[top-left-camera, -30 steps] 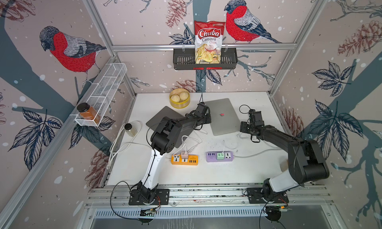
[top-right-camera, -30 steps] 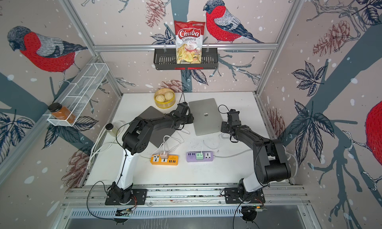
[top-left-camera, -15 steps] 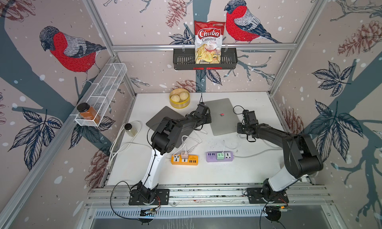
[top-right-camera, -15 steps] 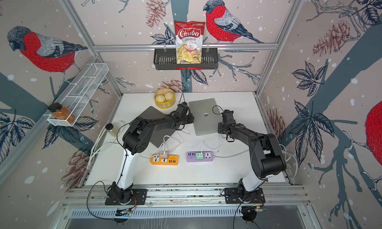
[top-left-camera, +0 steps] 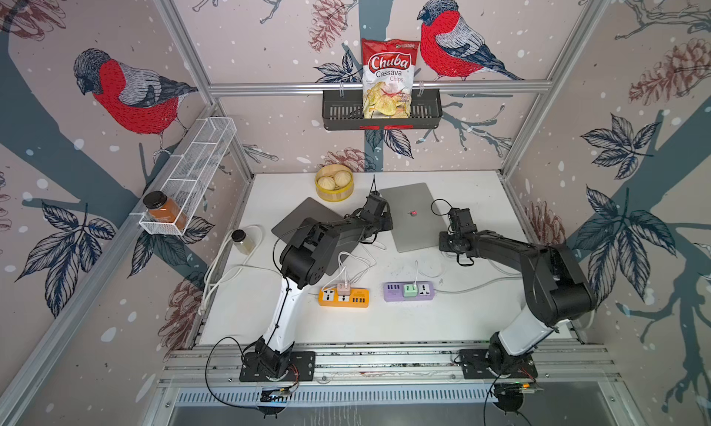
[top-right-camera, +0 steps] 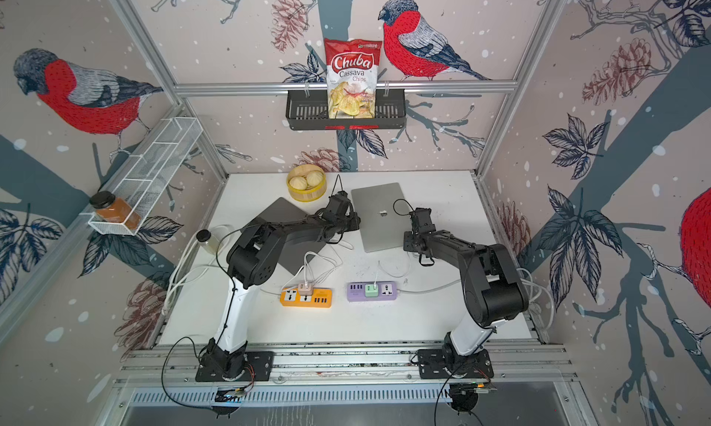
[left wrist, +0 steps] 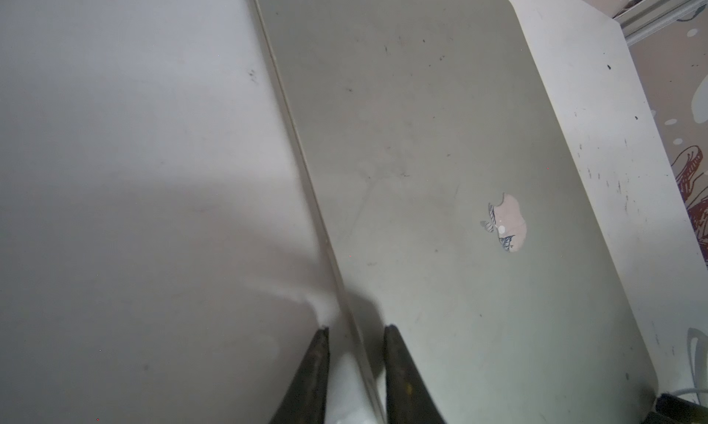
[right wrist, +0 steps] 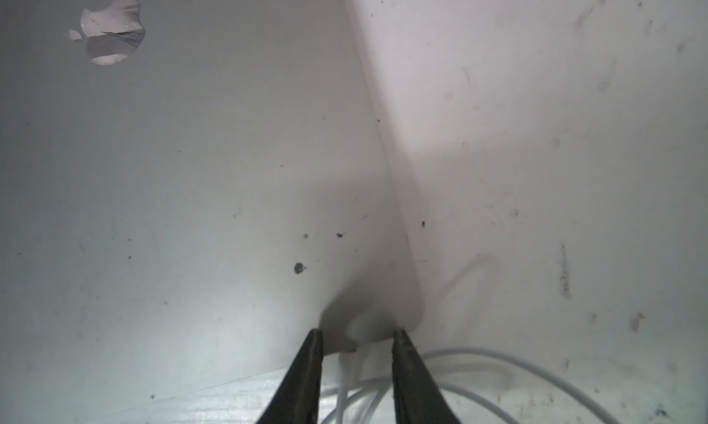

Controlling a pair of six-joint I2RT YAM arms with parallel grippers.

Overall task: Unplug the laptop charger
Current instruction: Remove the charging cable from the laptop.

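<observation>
Low in the middle of a top view, the green charger [top-left-camera: 411, 288] sits in the purple strip [top-left-camera: 409, 291]. Its white cable [right wrist: 459, 351] seems to run up to the near right corner of the laptop [top-left-camera: 411, 220] in the middle. The right gripper [right wrist: 356, 332] has a finger on each side of the cable end; I cannot tell if they pinch it. It should squeeze tight, then pull straight out. The left gripper [left wrist: 355, 328] is part open over the laptop's left edge; closing there should stop the laptop sliding.
</observation>
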